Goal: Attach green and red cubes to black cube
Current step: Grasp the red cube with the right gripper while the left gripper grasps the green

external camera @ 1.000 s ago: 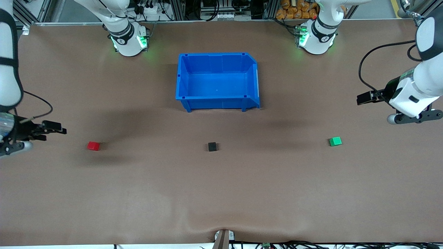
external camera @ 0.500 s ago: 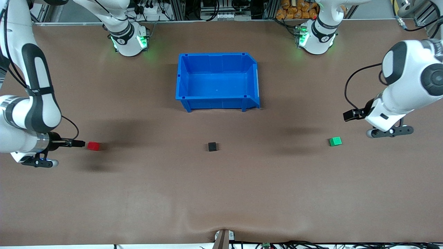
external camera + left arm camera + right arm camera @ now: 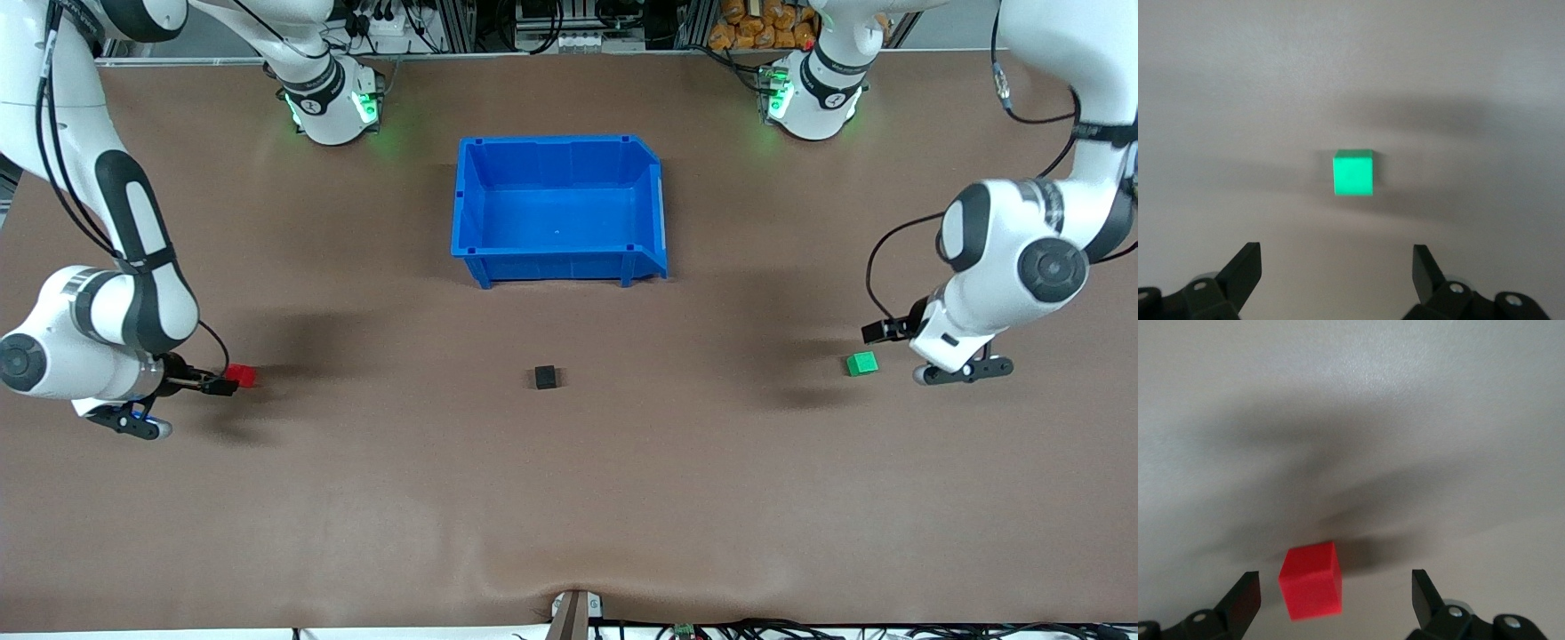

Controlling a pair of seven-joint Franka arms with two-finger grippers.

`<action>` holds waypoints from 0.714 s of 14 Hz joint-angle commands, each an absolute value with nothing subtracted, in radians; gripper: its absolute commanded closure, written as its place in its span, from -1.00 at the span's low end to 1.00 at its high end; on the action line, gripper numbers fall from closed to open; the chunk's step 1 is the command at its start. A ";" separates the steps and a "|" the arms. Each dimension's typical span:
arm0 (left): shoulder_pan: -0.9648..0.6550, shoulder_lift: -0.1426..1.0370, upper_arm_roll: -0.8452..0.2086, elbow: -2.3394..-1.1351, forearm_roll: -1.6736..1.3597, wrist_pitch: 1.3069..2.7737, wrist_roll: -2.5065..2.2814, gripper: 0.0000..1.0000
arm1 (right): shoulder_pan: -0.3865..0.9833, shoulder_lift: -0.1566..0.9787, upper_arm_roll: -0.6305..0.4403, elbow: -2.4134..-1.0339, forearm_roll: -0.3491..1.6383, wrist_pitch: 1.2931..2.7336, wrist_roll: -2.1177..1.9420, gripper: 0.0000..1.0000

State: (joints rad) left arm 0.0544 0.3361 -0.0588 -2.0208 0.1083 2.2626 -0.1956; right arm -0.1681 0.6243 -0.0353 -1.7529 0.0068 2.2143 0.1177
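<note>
Blue bin [image 3: 558, 151] without contents

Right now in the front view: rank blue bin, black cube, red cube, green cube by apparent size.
1. blue bin, by far the largest.
2. black cube, green cube and red cube: they look alike in size, so no ranking. The red cube is partly covered by the right tool, so it shows a little less.

Brown table [image 3: 569, 498], evenly lit.
</note>
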 commanded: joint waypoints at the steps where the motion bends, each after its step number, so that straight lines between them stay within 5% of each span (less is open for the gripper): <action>1: 0.080 0.403 -0.069 -1.999 0.103 2.304 -0.230 -1.00 | -0.156 0.607 -0.029 -1.827 -0.015 2.289 0.164 -1.00; 10: 0.051 0.495 -0.069 -1.934 0.094 2.352 -0.371 -1.00 | -0.133 0.592 -0.031 -1.845 -0.020 2.255 -0.021 -1.00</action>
State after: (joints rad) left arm 0.0573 0.4809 -0.0714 -1.9708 0.1044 2.3505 -0.3557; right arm -0.1238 0.6245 -0.0324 -1.8179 -0.0011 2.2631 0.0640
